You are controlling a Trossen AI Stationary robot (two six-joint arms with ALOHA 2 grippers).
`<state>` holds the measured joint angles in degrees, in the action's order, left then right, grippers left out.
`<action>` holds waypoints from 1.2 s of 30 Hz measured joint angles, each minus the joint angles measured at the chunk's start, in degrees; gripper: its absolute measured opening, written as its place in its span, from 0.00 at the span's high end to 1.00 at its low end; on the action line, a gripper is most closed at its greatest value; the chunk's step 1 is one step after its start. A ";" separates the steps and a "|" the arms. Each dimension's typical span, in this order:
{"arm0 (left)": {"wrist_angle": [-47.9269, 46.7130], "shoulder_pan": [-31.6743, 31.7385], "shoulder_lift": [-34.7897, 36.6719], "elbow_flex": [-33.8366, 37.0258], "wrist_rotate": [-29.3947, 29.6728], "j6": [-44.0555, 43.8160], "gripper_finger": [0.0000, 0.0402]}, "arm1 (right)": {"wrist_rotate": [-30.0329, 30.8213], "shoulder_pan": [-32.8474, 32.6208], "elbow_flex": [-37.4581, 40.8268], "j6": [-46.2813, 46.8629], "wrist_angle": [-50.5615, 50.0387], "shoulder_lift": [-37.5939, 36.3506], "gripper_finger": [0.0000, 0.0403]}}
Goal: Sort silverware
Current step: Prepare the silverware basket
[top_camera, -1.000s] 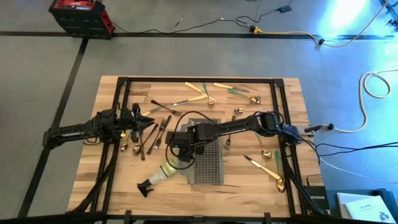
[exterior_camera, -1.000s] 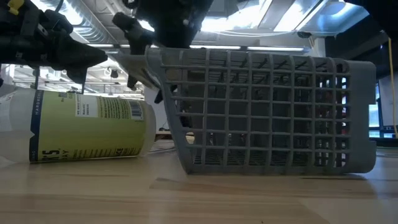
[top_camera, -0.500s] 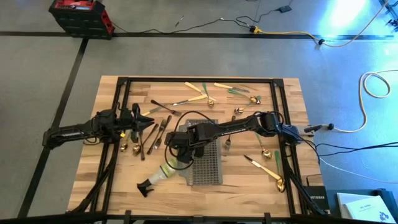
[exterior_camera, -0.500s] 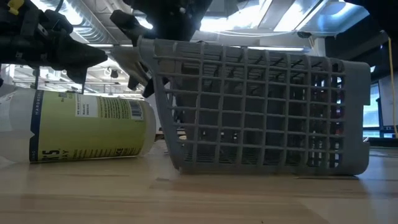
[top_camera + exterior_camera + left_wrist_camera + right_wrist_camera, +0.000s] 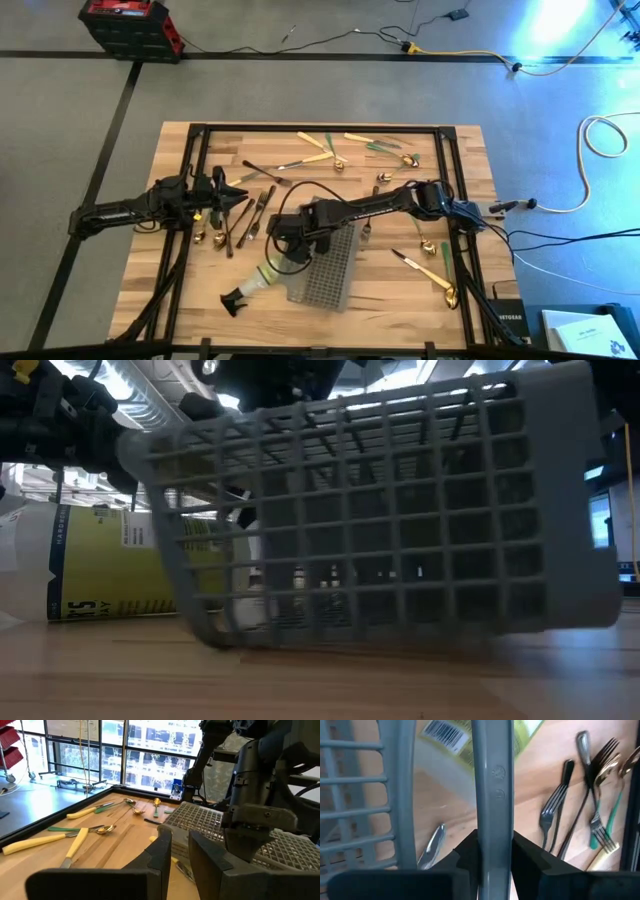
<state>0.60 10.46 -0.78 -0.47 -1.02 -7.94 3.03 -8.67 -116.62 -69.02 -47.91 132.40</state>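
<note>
Biggest worry here is the grey plastic mesh caddy (image 5: 325, 262) itself. The right pincer (image 5: 492, 851) is pinching 1 thin rim bar of it, and in the low view the basket hangs tilted with only its lower corner down on the light wooden table (image 5: 400, 305). A grip on 1 slim bar with all that weight off to the side looks likely to twist or slip, and if it drops it could whack the clear spray bottle with the yellow-green label and black nozzle (image 5: 256, 281) lying just beside it, or roll it further.

2nd thing: swinging the caddy around could sweep the nearby silverware (image 5: 250, 215), the dark forks and gold spoons sitting between the 2 arms.

As for contents, I see nothing inside the caddy through the mesh, so I'd say the sorting hasn't really started. All the cutlery is loose on the table: a bunch along the far edge with cream and green handles, some by the right edge, some in the middle.

The left pincer (image 5: 176, 851) hovers over the left side of the table, pressed nearly together, holding nothing.
</note>
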 joint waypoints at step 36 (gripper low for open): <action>0.00 0.02 0.00 0.00 -0.01 0.00 0.87 | 7.87 -0.35 -18.38 9.87 -18.24 -4.51 0.83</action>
<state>0.60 10.48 -0.78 -0.47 -1.03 -7.94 10.89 -9.01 -135.00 -59.15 -66.15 127.88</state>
